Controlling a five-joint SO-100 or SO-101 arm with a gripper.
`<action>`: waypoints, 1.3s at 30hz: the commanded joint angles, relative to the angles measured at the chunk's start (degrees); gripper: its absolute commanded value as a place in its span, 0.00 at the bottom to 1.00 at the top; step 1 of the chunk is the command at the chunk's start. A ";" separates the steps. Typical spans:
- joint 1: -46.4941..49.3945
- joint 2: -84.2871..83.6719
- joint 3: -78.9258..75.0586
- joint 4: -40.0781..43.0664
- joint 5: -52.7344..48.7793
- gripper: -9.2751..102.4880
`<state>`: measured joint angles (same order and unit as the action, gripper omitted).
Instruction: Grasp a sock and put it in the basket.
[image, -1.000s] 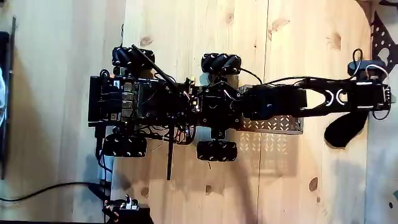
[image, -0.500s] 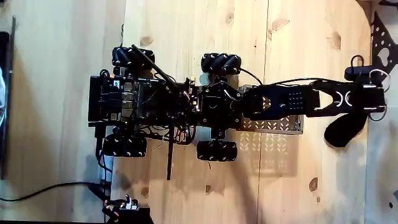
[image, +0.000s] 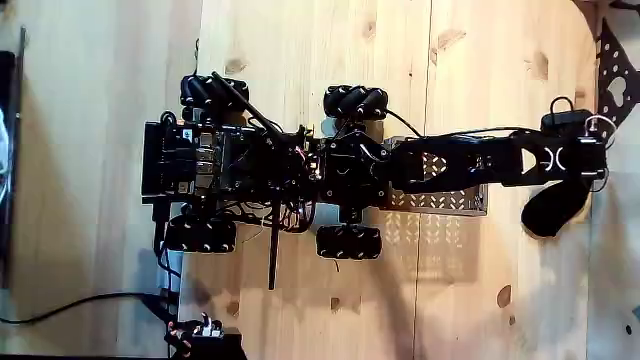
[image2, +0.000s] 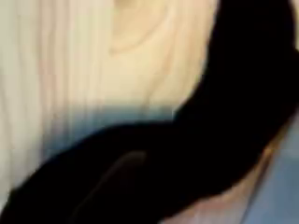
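Wrist view puts the sock (image2: 201, 140) so close that it blurs into one black band, running from about seven o'clock up to one o'clock across the pale wooden table (image2: 75, 65). It reads as soft, limp cloth with no stiffness, surely light, and not fragile; it should fold and bunch under any pinch rather than slide away, though a shallow nip could catch only a thin fold and let it drop.

In the fixed view the sock (image: 552, 208) lies flat at the table's (image: 300, 50) three o'clock edge, a curved dark shape bending toward four o'clock. The claw (image: 585, 162) sits just above it in the picture, at the sock's upper end, hovering well clear of it; whether the jaws are parted or closed I cannot tell, since black parts merge with black cloth.

The best hold looks to be across the narrow width near the middle of the curve, pressing down so both fingers gather a thick fold.

The arm (image: 460, 165) reaches out toward three o'clock from the wheeled base (image: 260, 165), with a perforated metal tray (image: 440, 200) under it.
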<state>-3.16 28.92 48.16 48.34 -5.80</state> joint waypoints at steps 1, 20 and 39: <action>-0.70 -2.90 -6.59 -0.35 -0.35 0.37; 3.69 -5.19 -12.04 5.36 9.76 0.35; 4.39 -16.44 -13.01 0.35 5.80 0.34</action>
<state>1.67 12.30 37.18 49.57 0.88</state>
